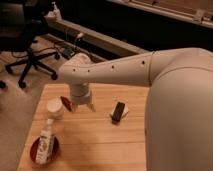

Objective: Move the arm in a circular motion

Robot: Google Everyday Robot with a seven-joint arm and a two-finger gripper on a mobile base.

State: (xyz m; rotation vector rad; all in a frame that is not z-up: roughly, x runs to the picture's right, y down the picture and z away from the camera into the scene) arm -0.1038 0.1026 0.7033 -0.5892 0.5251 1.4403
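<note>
Over the far half of the wooden table (100,145), your arm (125,67) stretches out, and its gripper (83,106) hangs pointing down just beside a white bowl (54,107). You see its jaws spread apart, holding nothing. A dark rectangular block (118,111) lies on the gripper's other side.

gripper (83,106) above table (95,145), left of dark block (118,111) | obstacles: white cup (54,107), bottle (46,142) on red dish (33,149), farther left | free: tabletop in front of block
</note>
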